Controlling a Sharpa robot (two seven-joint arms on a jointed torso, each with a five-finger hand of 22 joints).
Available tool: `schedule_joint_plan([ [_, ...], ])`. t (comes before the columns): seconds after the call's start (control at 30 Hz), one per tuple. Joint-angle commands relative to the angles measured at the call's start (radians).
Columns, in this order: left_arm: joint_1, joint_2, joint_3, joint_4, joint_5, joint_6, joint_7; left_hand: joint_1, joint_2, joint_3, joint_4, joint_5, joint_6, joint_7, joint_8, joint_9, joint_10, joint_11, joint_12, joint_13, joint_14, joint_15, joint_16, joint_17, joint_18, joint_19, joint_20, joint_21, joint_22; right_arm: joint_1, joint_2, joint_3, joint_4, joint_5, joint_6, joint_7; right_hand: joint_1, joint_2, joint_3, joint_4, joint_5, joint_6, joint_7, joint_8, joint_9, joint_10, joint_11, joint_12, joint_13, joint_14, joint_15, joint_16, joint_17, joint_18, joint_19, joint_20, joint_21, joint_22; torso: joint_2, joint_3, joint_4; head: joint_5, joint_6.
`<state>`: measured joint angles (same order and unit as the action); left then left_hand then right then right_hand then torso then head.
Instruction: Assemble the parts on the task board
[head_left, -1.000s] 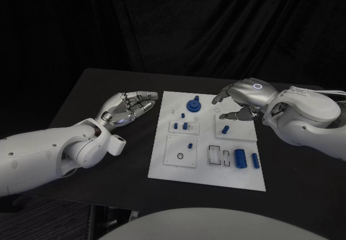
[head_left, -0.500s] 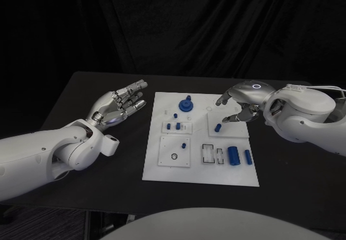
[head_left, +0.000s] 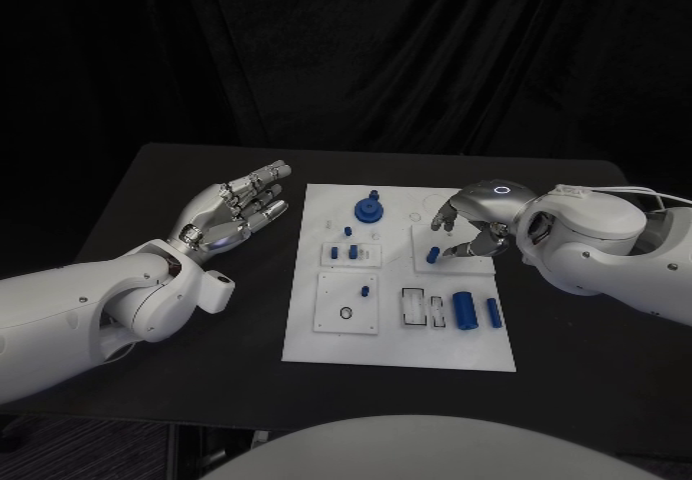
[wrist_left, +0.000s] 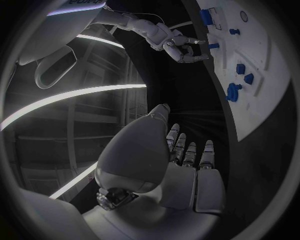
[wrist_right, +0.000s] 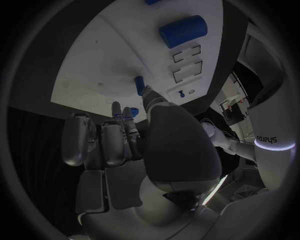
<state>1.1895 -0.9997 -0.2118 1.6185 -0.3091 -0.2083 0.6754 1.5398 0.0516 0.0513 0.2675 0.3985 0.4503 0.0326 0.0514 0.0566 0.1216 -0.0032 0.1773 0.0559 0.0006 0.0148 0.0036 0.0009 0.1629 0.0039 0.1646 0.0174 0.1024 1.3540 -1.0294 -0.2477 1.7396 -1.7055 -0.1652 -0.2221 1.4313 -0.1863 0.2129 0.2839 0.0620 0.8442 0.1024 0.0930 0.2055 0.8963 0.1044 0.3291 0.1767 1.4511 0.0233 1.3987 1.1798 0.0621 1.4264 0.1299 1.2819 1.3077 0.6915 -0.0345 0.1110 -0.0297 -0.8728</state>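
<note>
The white task board (head_left: 397, 340) lies in the middle of the black table. My right hand (head_left: 469, 224) hovers over its upper right block, fingers curled down around a small upright blue peg (head_left: 437, 256); the thumb tip stands right beside that peg (wrist_right: 139, 84), and I see no grip on it. My left hand (head_left: 238, 210) is held palm sideways left of the board, fingers apart and holding nothing. The left wrist view shows my right hand (wrist_left: 181, 47) next to the peg (wrist_left: 214, 46).
On the board are a blue knob (head_left: 369, 209), small pegs (head_left: 343, 252), a lone peg (head_left: 365, 291), a dark ring (head_left: 346, 314), two slots (head_left: 424, 307), a thick cylinder (head_left: 464, 308) and a thin one (head_left: 493, 313). Bare black table (head_left: 606, 340) surrounds it.
My right hand has come down and inward over the upright peg, its fingers curling closer to it. The left hand stays palm sideways beside the board.
</note>
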Motion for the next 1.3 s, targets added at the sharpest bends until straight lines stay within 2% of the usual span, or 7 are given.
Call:
schedule_joint_plan([
  [0.03,0.002,0.004,0.001,-0.003,-0.003,0.023,0.056,0.009,0.001,-0.003,-0.003,0.005,-0.006,0.002,-0.005,-0.001,-0.002,0.006,0.004,-0.001,-0.001,0.001,-0.004,-0.001,0.017,0.002,0.007,-0.006,-0.001,-0.011,0.006,0.001,-0.008,0.003,-0.011,0.006,0.015,0.001,0.009,-0.002,0.011,0.010,0.002,0.004,-0.002,0.013,-0.001,0.003,-0.003,0.008,0.000,0.003,0.001,0.002,0.010,-0.001,0.004,0.179,-0.002,-0.0001,0.0011,0.003,0.000],
  [0.23,0.000,0.009,0.001,-0.013,-0.003,0.039,0.049,0.021,0.011,-0.004,-0.014,0.018,-0.001,0.011,-0.004,0.000,-0.004,0.016,0.015,-0.009,-0.001,0.011,-0.004,-0.001,0.017,0.003,0.014,-0.006,-0.002,-0.037,0.019,0.001,-0.020,0.003,-0.030,0.023,0.055,0.009,0.028,-0.011,0.077,0.057,-0.001,0.023,0.002,0.051,-0.004,-0.005,-0.014,0.010,-0.002,0.004,0.002,0.001,0.013,-0.003,0.007,0.180,-0.001,0.0024,0.0040,-0.001,0.000],
  [0.47,-0.002,0.016,0.001,-0.019,-0.003,0.049,0.045,0.033,0.016,-0.003,-0.031,0.041,0.014,0.021,-0.001,0.003,-0.010,0.027,0.022,-0.017,-0.001,0.014,-0.004,-0.001,0.016,0.004,0.025,-0.005,-0.002,-0.051,0.031,0.001,-0.034,0.003,-0.062,0.041,0.101,0.011,0.074,-0.017,0.152,0.072,-0.008,0.024,0.006,0.100,-0.007,-0.021,-0.030,0.019,-0.006,0.012,0.018,-0.004,0.025,-0.006,0.032,0.187,-0.002,0.0016,0.0038,0.002,0.000],
  [0.73,-0.004,0.030,0.001,-0.025,-0.003,0.065,0.037,0.037,0.021,-0.001,-0.042,0.053,0.034,0.032,0.004,0.008,-0.005,0.038,0.037,-0.017,-0.001,0.021,-0.004,-0.001,0.016,0.006,0.032,-0.004,0.000,-0.059,0.050,0.001,-0.052,0.003,-0.071,0.056,0.113,0.010,0.103,-0.012,0.161,0.070,-0.006,0.020,0.007,0.142,-0.017,-0.027,-0.037,0.020,-0.013,0.013,0.019,-0.004,0.026,-0.011,0.034,0.188,-0.002,0.0020,0.0038,-0.003,0.000],
  [0.87,-0.004,0.034,0.001,-0.029,-0.003,0.073,0.030,0.039,0.025,0.001,-0.048,0.056,0.050,0.040,0.008,0.011,-0.001,0.048,0.049,-0.016,-0.001,0.030,-0.004,-0.001,0.017,0.007,0.038,-0.004,0.003,-0.063,0.056,0.001,-0.057,0.003,-0.079,0.063,0.128,0.014,0.122,-0.017,0.170,0.083,-0.003,0.025,0.012,0.170,-0.028,-0.024,-0.037,0.025,-0.022,0.017,0.028,-0.007,0.032,-0.019,0.047,0.191,-0.003,0.0014,0.0044,0.002,0.000],
  [1.03,-0.006,0.038,0.001,-0.035,-0.003,0.090,0.019,0.046,0.030,0.008,-0.062,0.064,0.068,0.047,0.013,0.016,0.002,0.056,0.059,-0.016,-0.001,0.039,-0.004,-0.001,0.017,0.010,0.051,-0.002,0.010,-0.066,0.063,0.001,-0.060,0.003,-0.093,0.073,0.131,0.011,0.133,-0.025,0.191,0.137,0.000,0.055,0.034,0.219,-0.049,-0.012,-0.028,0.032,-0.040,0.014,0.024,-0.007,0.035,-0.037,0.047,0.191,-0.004,0.0007,0.0031,0.005,0.000],
  [1.3,-0.007,0.042,0.001,-0.039,-0.003,0.107,0.004,0.042,0.034,0.015,-0.074,0.070,0.110,0.062,0.029,0.026,0.016,0.075,0.085,-0.014,0.008,0.054,0.000,0.002,0.017,0.014,0.064,-0.001,0.015,-0.067,0.069,0.001,-0.063,0.003,-0.077,0.071,0.123,0.007,0.130,-0.035,0.191,0.204,0.001,0.094,0.072,0.240,-0.059,-0.012,-0.019,0.035,-0.050,0.007,0.016,-0.007,0.036,-0.048,0.044,0.190,-0.003,0.0015,0.0034,0.008,0.000],
])
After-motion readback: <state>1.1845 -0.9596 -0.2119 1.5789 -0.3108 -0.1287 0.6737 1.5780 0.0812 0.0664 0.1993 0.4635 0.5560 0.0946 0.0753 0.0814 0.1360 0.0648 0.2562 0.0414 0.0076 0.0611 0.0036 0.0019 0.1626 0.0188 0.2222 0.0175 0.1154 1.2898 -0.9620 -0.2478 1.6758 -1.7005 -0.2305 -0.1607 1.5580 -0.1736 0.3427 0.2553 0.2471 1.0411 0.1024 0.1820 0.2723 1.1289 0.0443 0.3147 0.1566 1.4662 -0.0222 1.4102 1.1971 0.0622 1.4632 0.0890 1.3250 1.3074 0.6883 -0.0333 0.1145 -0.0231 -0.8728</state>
